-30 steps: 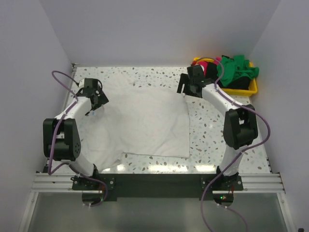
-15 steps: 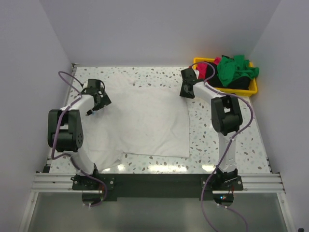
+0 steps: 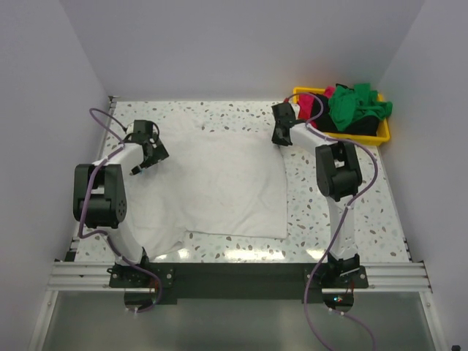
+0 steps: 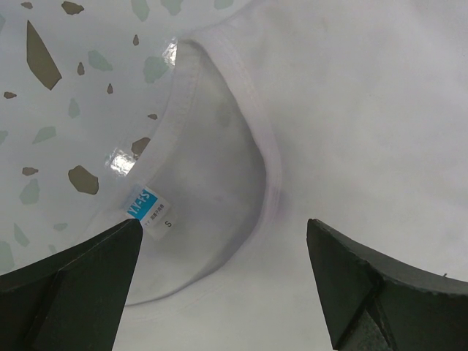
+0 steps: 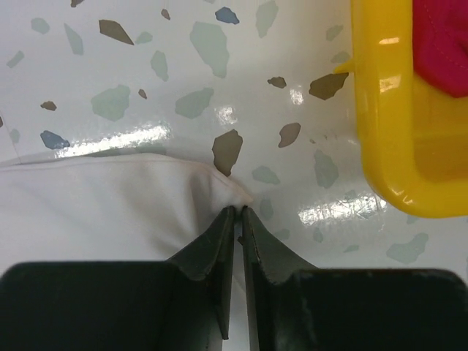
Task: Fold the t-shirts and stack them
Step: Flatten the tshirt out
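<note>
A large white t-shirt lies spread flat on the speckled table. My left gripper hovers open over the shirt's left side. In the left wrist view its collar with a blue size label lies between the wide-apart fingers of the left gripper. My right gripper is at the shirt's far right corner. The right wrist view shows this gripper shut on the white corner. Green, pink and black t-shirts are heaped in the bin.
A yellow plastic bin stands at the back right corner, close to my right gripper; its rim and pink cloth show in the right wrist view. Walls close in the table on three sides.
The right gripper has closed onto the shirt's far right corner, and the right arm's elbow has swung in toward the back. The left arm shifted slightly and stays open.
</note>
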Motion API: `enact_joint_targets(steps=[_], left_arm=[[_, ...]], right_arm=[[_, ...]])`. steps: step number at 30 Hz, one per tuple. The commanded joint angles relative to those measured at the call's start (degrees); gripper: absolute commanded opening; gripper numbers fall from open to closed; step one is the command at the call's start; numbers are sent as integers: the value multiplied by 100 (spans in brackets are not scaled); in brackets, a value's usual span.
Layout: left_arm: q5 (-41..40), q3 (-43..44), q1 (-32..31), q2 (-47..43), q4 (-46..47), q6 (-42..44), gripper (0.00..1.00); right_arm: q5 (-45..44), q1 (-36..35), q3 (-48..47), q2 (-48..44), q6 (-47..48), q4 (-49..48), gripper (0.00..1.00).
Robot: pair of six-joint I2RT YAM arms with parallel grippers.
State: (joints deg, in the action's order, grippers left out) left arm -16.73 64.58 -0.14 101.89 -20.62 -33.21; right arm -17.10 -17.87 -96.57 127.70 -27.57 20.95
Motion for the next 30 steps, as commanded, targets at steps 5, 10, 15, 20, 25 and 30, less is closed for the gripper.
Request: enact_joint_targets(steps=[5,10,15,20,25,30], left_arm=[[-234,196,14,95,111,166,100],[-357,204,14,112,58,166,100],[-392,204,14,138,50,183,100],[-454,213,14,165,50,192,100],[-428,222,14,182,50,219,100],[-436,231,14,200,50,227,100]], right_arm=[[31,169,-169,124,59,-249,0],[76,222,-239,211,366,-171,0],[-347,275,-502,229,788,23,0],[-293,284,-643,220,1017,76,0],[-311,284,-836,255,1324,6,0],[-486,284,-1117,264,1649,40,0]])
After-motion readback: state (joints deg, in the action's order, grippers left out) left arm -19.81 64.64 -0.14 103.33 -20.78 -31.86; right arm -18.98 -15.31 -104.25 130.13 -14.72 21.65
